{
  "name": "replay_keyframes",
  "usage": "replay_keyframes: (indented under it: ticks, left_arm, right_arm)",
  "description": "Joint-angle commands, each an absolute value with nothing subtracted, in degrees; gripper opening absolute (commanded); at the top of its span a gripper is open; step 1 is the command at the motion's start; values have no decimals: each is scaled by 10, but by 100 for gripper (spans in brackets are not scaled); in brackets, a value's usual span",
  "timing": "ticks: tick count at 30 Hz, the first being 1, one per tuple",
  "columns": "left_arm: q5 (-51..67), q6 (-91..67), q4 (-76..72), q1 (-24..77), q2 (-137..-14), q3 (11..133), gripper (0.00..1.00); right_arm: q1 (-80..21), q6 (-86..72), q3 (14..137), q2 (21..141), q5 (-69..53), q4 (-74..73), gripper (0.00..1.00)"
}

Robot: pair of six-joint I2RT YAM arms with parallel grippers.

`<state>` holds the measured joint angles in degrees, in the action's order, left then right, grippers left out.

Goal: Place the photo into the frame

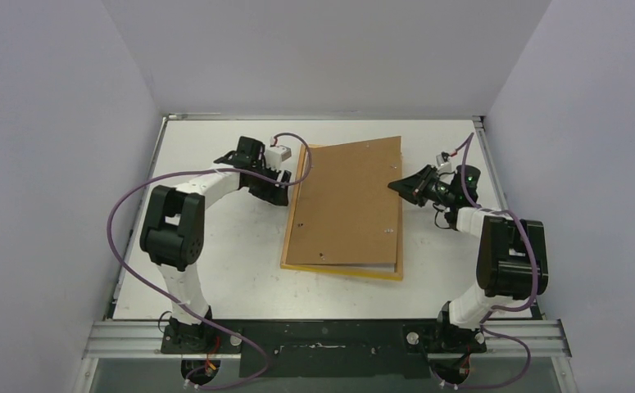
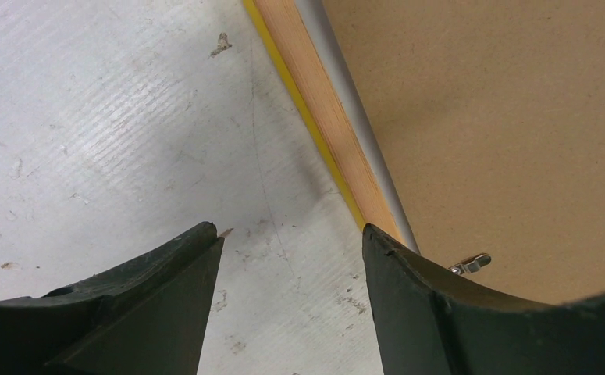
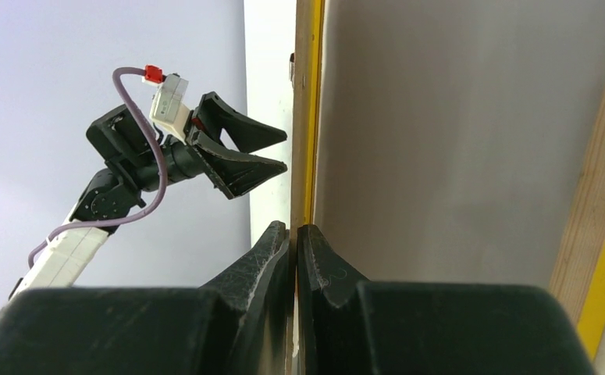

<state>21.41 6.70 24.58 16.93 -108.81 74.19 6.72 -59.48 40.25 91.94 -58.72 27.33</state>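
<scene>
Top external: one frame point(image 1: 355, 273); left gripper point(image 1: 284, 185) released; right gripper point(image 1: 397, 187) clenched on one backing panel point(image 1: 346, 205).

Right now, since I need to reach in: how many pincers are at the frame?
2. The left pincer is open at the left edge of the frame; the right pincer is shut on the right edge of the brown panel.

The frame point(image 1: 342, 272) lies flat at the middle of the tabletop point(image 1: 215, 270). The backing panel point(image 1: 346, 205) is tilted over it, its right edge held up, skewed, leaving frame rails bare at 9 and 6 o'clock. The left jaws stand at the frame's 10 o'clock, one finger over the rail, the other over the tabletop. The right jaws pinch the panel's 3 o'clock edge
</scene>
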Motion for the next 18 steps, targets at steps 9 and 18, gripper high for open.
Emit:
replay_keyframes:
  ticks: [9,18]
  left_arm:
    - [213,82,242,177,-1103,771,63]
    - [220,85,241,180,-1111,777,61]
  right_arm:
    - [70,-571,451,946,-636,312,5]
    - [70,-536,485,967,-639,277,5]
